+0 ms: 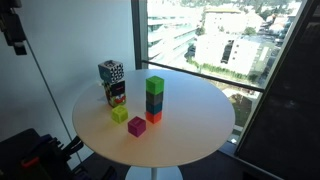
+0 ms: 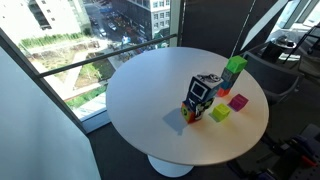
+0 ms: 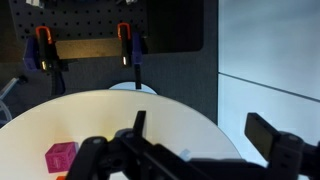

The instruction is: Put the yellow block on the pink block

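The yellow block (image 1: 120,114) sits on the round white table (image 1: 190,140), near the patterned cubes; it also shows in an exterior view (image 2: 220,113). The pink block (image 1: 136,126) lies just beside it, apart from it, and shows in an exterior view (image 2: 239,102) and at the lower left of the wrist view (image 3: 60,156). My gripper (image 3: 205,135) is open and empty, high above the table and away from both blocks. A dark part of it shows at the upper left of an exterior view (image 1: 14,30). The yellow block is mostly hidden behind the gripper in the wrist view.
A tall stack with a green cube (image 1: 155,86) on top and an orange-red cube (image 1: 153,116) at the bottom stands next to the pink block. Two patterned cubes (image 1: 113,82) are stacked behind the yellow block. A large window (image 1: 230,40) lies beyond the table.
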